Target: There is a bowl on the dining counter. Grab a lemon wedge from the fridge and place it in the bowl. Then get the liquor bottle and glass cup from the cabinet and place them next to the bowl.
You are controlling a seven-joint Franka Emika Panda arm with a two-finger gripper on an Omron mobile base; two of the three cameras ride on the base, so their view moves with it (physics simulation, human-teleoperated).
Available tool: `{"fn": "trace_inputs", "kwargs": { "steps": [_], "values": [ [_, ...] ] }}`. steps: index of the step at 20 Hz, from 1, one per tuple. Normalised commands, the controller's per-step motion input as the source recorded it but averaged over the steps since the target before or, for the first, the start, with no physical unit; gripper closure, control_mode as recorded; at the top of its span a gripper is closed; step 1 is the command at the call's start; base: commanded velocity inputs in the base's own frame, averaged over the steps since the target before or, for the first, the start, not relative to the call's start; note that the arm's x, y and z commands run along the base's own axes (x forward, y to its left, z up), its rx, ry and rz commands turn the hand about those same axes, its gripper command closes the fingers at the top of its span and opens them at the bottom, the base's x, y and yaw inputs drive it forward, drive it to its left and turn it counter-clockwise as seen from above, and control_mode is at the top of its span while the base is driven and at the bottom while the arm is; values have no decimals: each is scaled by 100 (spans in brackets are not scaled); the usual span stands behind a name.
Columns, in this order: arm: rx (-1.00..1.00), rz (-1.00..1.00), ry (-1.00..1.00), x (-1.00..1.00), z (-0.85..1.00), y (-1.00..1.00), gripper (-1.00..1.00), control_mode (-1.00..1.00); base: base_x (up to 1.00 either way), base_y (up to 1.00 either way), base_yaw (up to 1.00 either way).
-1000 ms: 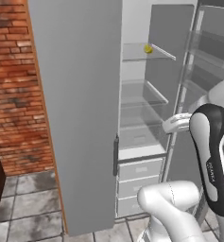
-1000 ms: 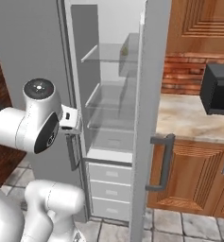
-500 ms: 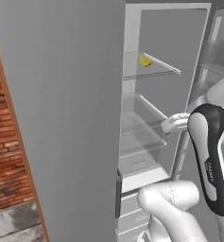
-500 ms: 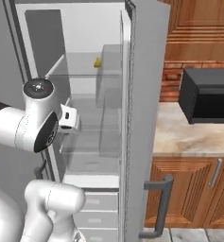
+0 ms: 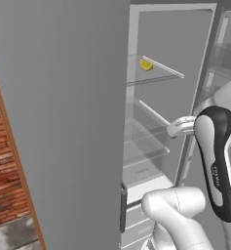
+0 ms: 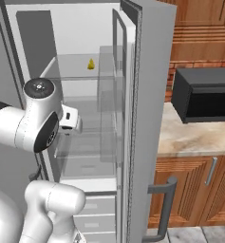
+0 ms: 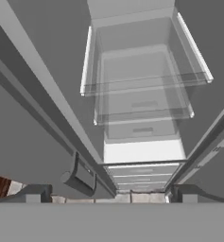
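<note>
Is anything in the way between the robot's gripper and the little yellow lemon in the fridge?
Nothing visible blocks it. The right fridge door stands open, and the lemon wedge sits alone on the top glass shelf, higher than the open gripper.

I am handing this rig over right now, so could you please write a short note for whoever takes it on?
End effector: open, holding nothing, facing into the fridge below the upper shelves.
Lemon wedge: on the top glass shelf of the open fridge, near the middle, untouched.
Done: right fridge door stands open and the arm is in front of the shelves.
Left: take the lemon wedge to the bowl, then fetch the liquor bottle and glass cup from the cabinet and set them beside the bowl.
</note>
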Motion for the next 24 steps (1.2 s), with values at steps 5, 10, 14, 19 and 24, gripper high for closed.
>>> {"fn": "trace_inputs", "kwargs": {
  "steps": [5,10,14,19,24],
  "values": [
    [-5,0,-9,25,4,0,-100,-100,22,0,0],
    [-22,0,-22,52,51,0,-100,-100,0,0,0],
    [-23,0,-21,44,64,-1,-100,-100,0,0,0],
    [-8,-1,-7,23,39,-10,-100,-100,0,0,0],
    [4,-7,0,40,9,-13,-100,-100,0,0,0]
  ]
}}
